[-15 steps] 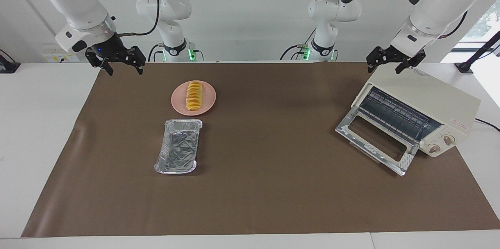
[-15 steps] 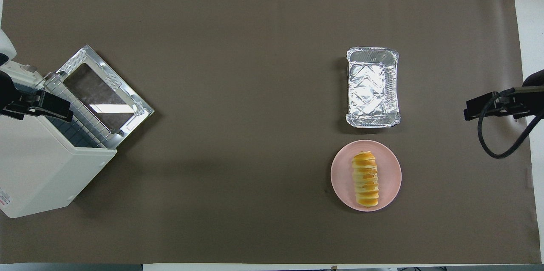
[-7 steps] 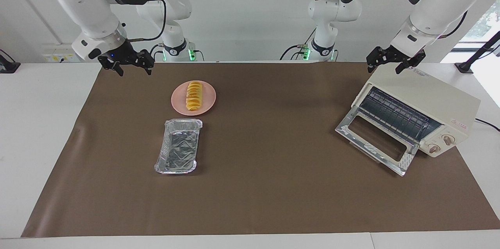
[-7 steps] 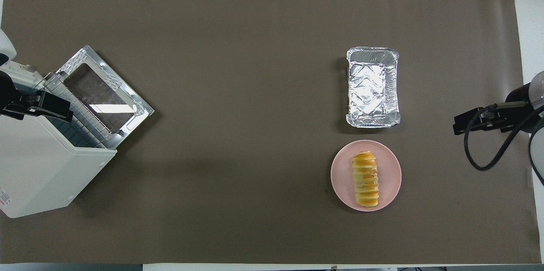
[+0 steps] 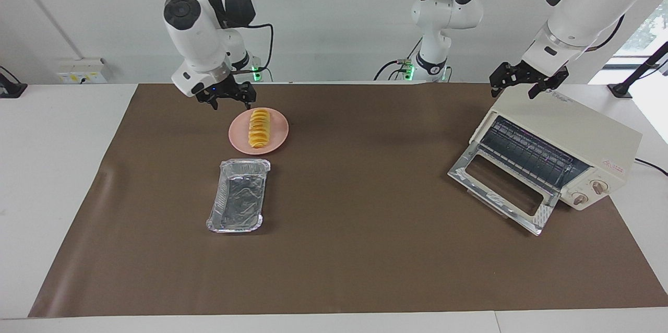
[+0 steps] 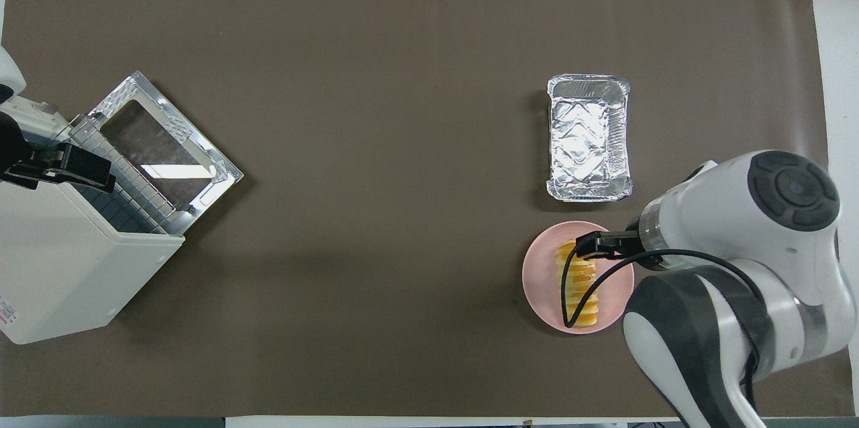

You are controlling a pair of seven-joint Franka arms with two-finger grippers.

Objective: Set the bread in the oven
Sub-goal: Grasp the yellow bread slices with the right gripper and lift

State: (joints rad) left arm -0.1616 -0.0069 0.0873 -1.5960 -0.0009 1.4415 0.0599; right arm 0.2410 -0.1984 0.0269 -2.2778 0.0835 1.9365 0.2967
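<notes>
Bread [image 5: 259,128] on its plate [image 5: 277,134], oven [image 5: 566,142] door down.
Right gripper [image 5: 226,99] — open, empty, upper left — seemingly above the plate's edge; left gripper [image 5: 525,84] open over the oven.

In the overhead view the cream-white boxy toaster oven [image 6: 74,267] ran off the picture's edge, but one of its knobs was in sight. The left gripper [image 6: 60,170] covered part of the oven's wire rack. The right arm's black cable crossed the golden-yellow ridged bread [image 6: 584,294] on the round pink plate [image 6: 537,280], and the right gripper [image 6: 585,247] seemed to cover the bread's end nearest the rectangular silver foil tray [image 6: 589,139].
</notes>
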